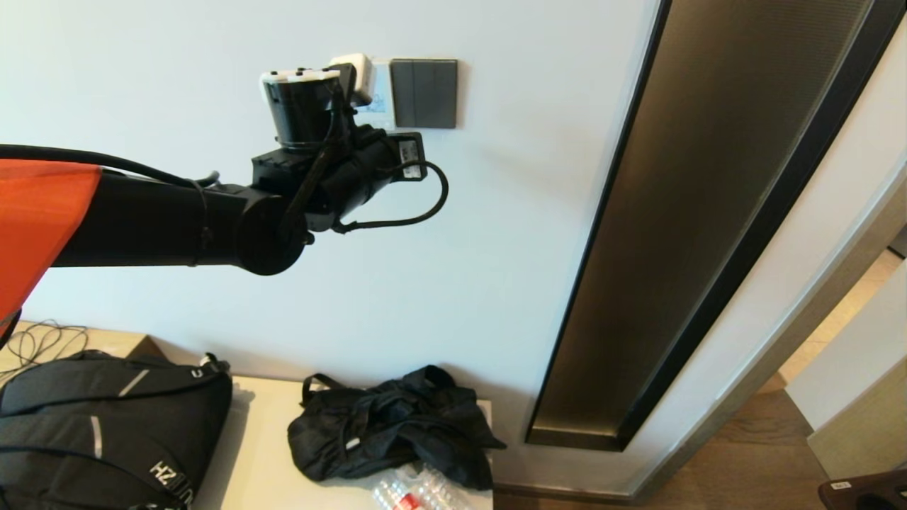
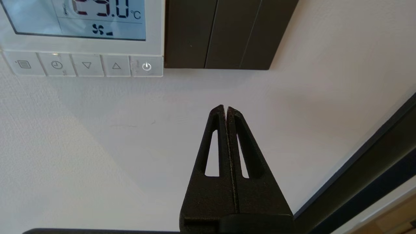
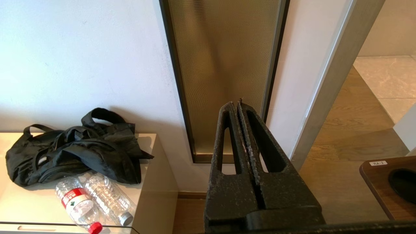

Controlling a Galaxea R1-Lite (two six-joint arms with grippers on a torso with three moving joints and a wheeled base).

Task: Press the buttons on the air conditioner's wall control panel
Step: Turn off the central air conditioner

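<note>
1. Left gripper [image 2: 225, 109], raised on its arm close to the white wall, has its two black fingers pressed together with nothing between them.
2. Its closed tip points at bare wall, below and slightly to one side of the wall control panel [image 2: 81, 29], not touching anything.
3. That panel is a small white square with a lit pale blue screen showing digits ending in 9.0 °C and a fan symbol.
4. Along the panel's bottom edge runs the row of buttons [image 2: 86, 65]: a menu mark, a clock, a down triangle, an up triangle and a glowing power symbol.
5. Touching the panel's side is a dark grey switch plate [image 2: 227, 32] with three tall rockers.
6. From the head view, the arm's wrist hides most of the panel.
7. Right gripper [image 3: 239, 104] is held low and away from the panel, fingers shut together and empty, facing a tall bronze glass strip [image 3: 224, 65] in the wall.
8. Below the panel stands a pale cabinet [image 3: 152, 182] carrying a crumpled black bag [image 3: 74, 146] and two clear plastic bottles [image 3: 94, 201]; a black backpack [image 1: 106, 432] rests further left.
</note>
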